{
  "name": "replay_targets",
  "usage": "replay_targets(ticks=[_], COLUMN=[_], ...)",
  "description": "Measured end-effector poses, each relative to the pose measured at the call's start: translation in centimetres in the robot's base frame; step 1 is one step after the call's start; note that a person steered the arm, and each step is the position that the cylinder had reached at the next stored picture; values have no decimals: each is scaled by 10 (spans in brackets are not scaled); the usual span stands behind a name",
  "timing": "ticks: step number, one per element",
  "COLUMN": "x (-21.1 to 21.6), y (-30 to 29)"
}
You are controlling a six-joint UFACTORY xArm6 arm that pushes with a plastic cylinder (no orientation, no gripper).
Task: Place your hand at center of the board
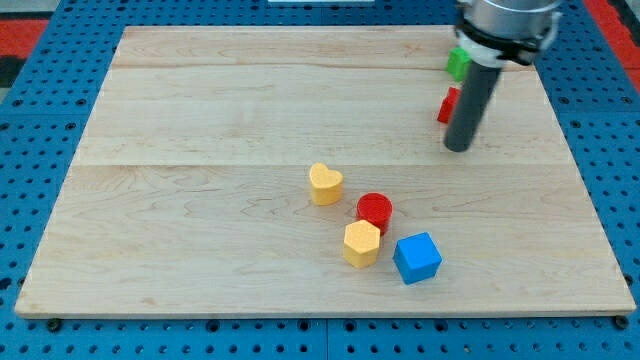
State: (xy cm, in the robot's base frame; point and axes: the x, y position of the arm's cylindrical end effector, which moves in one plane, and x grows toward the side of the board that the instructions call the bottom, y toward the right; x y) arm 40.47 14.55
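My tip (458, 148) sits upper right beside red block (448, 105), no pincer fitted, nothing held, board (200, 110) ctr unreached.

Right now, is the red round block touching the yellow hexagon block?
Touching. In the camera view the red round block meets the yellow hexagon block with no board showing between them.

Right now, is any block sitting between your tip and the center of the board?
No block lies on that path. My tip is near the view's upper right of the wooden board. The red block and green block sit behind it, and the yellow heart-shaped block lies just below the center.
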Motion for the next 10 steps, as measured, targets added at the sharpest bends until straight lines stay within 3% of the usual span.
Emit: replay_targets(ticks=[2, 3, 4, 6, 10], x=[-58, -53, -26, -28, -5], y=[8, 5, -47, -174, -224])
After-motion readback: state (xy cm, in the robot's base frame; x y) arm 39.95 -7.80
